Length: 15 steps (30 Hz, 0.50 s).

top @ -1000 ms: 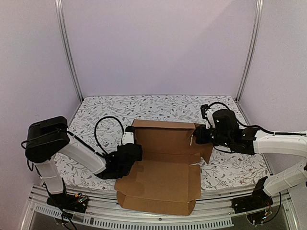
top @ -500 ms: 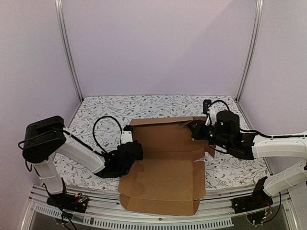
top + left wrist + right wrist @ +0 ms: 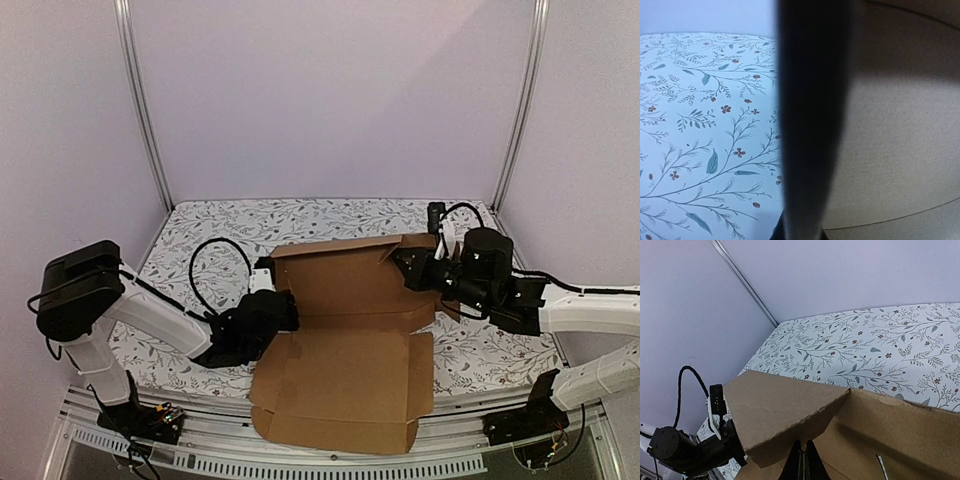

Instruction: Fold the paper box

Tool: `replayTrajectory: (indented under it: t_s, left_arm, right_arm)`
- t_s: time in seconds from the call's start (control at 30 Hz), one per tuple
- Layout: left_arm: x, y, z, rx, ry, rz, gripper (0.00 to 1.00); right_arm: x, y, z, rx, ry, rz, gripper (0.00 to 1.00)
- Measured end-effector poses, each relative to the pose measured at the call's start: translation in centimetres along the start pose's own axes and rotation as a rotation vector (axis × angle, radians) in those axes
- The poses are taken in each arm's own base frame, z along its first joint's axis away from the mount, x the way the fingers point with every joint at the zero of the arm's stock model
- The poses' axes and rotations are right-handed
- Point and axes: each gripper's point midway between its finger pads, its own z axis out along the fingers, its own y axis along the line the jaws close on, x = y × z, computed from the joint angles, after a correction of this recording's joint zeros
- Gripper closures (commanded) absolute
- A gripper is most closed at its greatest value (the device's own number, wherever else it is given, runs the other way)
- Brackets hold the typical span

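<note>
Right gripper (image 3: 801, 464) clenched, tips against the raised back wall of the paper box (image 3: 345, 360). Left gripper (image 3: 288, 312) clenched at its 9 o'clock edge. Left grip on cardboard determinable. Box lies mid-table (image 3: 220, 225), reaching the 6 o'clock edge. Back wall and one corner flap raised; front panel and side flaps flat, unfolded. Plain brown, creased.

The paper box (image 3: 345, 340) is brown corrugated cardboard: matt, unprinted, with a fine fibrous grain and rough cut edges. The desk cover (image 3: 220, 225) is matt white cloth printed with leaves and flowers. The arm shells (image 3: 165, 320) are smooth, slightly glossy white plastic. The joint housings (image 3: 78, 290) are matt black. The left fingers (image 3: 812, 125) are matt black. The frame posts (image 3: 140, 110) are satin-finish metal.
</note>
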Motion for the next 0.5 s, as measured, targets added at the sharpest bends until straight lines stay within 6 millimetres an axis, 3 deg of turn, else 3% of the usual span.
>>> replayTrajectory:
  t_s: [0.5]
  left_arm:
    - [-1.5, 3.2, 1.0, -0.003, 0.023, -0.108, 1.00]
  right_arm:
    - [-2.2, 2.8, -5.9, -0.070, 0.077, -0.145, 0.96]
